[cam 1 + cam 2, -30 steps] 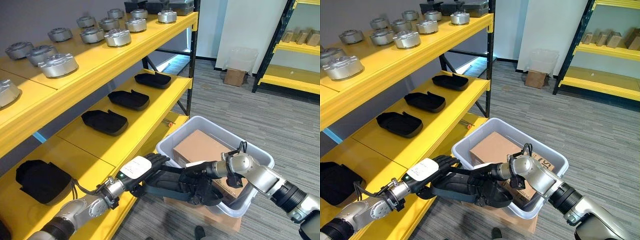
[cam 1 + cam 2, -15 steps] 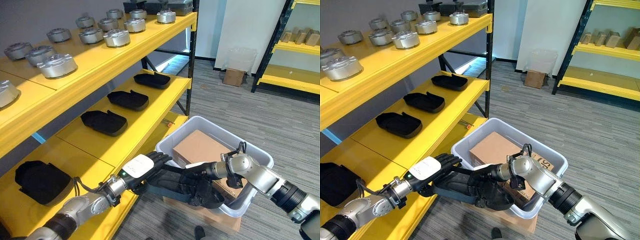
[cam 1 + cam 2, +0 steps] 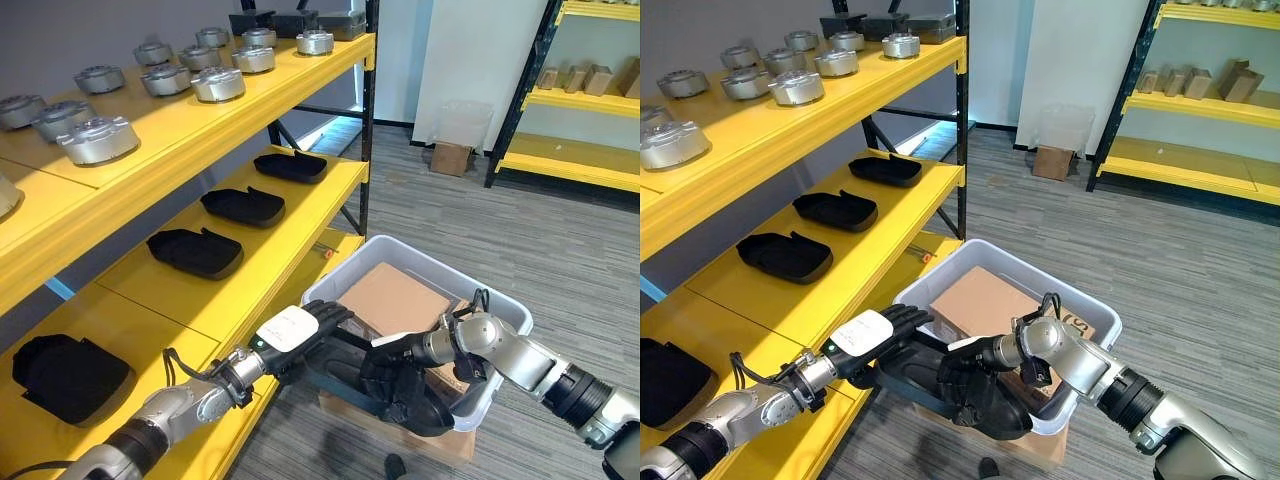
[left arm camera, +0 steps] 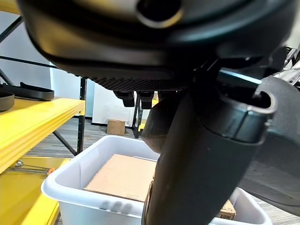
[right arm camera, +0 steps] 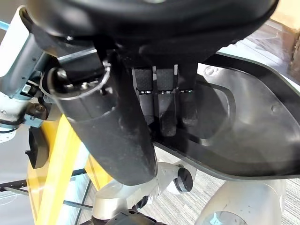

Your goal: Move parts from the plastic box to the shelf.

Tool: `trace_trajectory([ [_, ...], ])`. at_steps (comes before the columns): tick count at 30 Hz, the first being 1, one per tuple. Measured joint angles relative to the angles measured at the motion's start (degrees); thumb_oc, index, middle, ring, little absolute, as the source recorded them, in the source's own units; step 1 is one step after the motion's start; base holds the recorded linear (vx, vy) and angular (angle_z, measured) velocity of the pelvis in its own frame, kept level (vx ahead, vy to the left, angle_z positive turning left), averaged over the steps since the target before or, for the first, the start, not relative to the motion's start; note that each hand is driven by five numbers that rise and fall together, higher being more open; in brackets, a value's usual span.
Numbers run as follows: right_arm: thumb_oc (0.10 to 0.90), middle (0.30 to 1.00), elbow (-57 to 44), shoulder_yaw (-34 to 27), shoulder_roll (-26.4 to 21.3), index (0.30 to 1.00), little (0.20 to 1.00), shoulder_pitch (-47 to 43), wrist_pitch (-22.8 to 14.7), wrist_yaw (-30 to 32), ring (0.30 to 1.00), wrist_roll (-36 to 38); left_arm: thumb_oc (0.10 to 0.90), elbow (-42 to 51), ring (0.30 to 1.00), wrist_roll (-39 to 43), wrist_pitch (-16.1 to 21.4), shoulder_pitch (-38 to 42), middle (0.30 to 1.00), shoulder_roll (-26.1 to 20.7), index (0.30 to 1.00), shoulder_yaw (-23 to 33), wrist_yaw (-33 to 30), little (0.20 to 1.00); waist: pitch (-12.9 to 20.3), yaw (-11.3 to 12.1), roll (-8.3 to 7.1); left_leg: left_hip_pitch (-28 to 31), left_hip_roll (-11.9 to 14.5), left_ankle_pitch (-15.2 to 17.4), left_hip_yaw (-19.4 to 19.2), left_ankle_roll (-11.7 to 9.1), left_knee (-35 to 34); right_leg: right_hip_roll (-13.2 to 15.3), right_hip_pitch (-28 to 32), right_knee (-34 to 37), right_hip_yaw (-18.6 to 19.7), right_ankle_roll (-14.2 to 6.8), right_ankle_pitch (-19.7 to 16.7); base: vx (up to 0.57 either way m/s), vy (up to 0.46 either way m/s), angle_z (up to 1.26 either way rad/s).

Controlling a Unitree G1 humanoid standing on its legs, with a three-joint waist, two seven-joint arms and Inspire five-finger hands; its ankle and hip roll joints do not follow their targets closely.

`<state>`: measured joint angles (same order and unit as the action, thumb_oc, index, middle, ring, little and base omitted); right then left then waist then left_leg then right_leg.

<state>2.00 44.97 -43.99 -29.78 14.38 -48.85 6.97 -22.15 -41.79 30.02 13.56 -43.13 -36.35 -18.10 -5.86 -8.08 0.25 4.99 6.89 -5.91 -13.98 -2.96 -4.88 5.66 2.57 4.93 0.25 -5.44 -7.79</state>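
Observation:
A black moulded part (image 3: 345, 372) hangs between my two hands, just outside the near wall of the grey plastic box (image 3: 500, 306). My left hand (image 3: 298, 332), with a white cover on its back, has its fingers held out straight at the part's left end. My right hand (image 3: 392, 366) is shut on the part's other end; its wrist view shows the fingers (image 5: 161, 108) pressed to the part (image 5: 243, 126). Brown cardboard boxes lie in the box. The yellow shelf (image 3: 260, 265) stands to the left, carrying similar black parts (image 3: 195, 252).
More black parts (image 3: 243, 205) (image 3: 66, 366) lie along the middle shelf level. Silver metal parts (image 3: 98, 140) fill the upper level. The plastic box rests on a cardboard box (image 3: 400, 442). Another yellow rack (image 3: 580, 160) stands at the far right across grey carpet.
The whole picture has shifted, so the camera moved. Both hands still hold the black part.

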Motion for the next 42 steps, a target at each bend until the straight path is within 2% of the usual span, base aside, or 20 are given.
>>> trace_trajectory([
  [6,0.400,0.300,0.0,1.6,0.2,0.300,0.300,0.0,0.0,0.0,0.300,0.0,0.900,-0.5,1.000,0.0,-0.1,1.0,1.000,1.6,1.000,-0.4,-0.5,1.000,0.6,-0.3,-0.46,0.0,0.0,0.0,0.0,0.0,0.0,0.0,0.0,0.0,0.2,0.1,0.1,0.00,0.000,0.00],
  [7,0.400,0.300,0.0,1.7,0.4,0.300,0.300,0.0,0.0,0.0,0.300,0.0,0.767,-0.5,0.813,0.0,-0.1,1.1,0.813,1.7,0.813,-0.5,-0.6,0.813,0.6,-0.4,-0.46,0.0,0.0,0.0,-0.1,0.0,0.0,0.0,0.0,0.0,0.2,0.1,0.1,0.00,0.000,0.00],
  [9,0.400,0.300,0.0,1.9,0.8,0.300,0.300,0.0,0.0,0.0,0.300,0.0,0.463,-0.5,0.388,0.1,-0.1,1.2,0.388,1.7,0.388,-0.6,-1.2,0.388,0.6,-0.8,-0.45,0.0,0.0,0.0,-0.1,0.0,0.0,0.0,0.0,0.0,0.2,0.1,0.1,0.00,0.000,0.00],
  [10,0.400,0.300,0.0,2.0,0.8,0.300,0.300,0.0,0.0,0.0,0.300,0.0,0.400,-0.5,0.300,0.1,0.0,1.2,0.300,1.7,0.300,-0.6,-1.5,0.300,0.6,-0.9,-0.45,0.0,0.0,0.0,-0.1,0.0,0.0,0.0,0.0,0.0,0.2,0.1,0.1,0.00,0.000,0.00],
  [23,0.400,0.300,0.0,2.1,1.5,0.300,0.300,0.1,-0.2,0.5,0.300,2.4,0.400,-0.5,0.300,1.3,-0.1,1.6,0.300,2.5,0.300,0.6,-3.4,0.300,1.3,-1.2,0.29,0.1,0.0,0.0,-0.2,0.0,0.0,0.0,0.0,0.0,0.3,0.0,-0.1,0.00,0.000,0.00],
  [34,0.400,0.300,0.0,2.1,2.2,0.300,0.300,0.5,-0.3,0.9,0.300,2.4,0.400,-0.5,0.300,1.1,-0.1,1.6,0.300,1.7,0.300,0.5,-4.0,0.300,1.3,-1.3,0.33,0.1,0.0,0.0,-0.3,0.1,0.0,0.1,0.0,0.0,0.3,-0.1,-0.1,0.00,0.000,0.00],
  [42,0.400,0.300,0.6,2.1,3.3,0.300,0.300,1.8,-0.3,3.2,0.300,2.4,0.400,-0.5,0.300,1.1,-0.3,1.6,0.300,1.0,0.300,0.6,-3.8,0.300,1.4,-1.4,0.48,0.2,0.0,0.0,-0.3,0.1,0.0,0.1,0.0,0.0,0.3,-0.1,-0.1,0.00,0.000,0.00],
])
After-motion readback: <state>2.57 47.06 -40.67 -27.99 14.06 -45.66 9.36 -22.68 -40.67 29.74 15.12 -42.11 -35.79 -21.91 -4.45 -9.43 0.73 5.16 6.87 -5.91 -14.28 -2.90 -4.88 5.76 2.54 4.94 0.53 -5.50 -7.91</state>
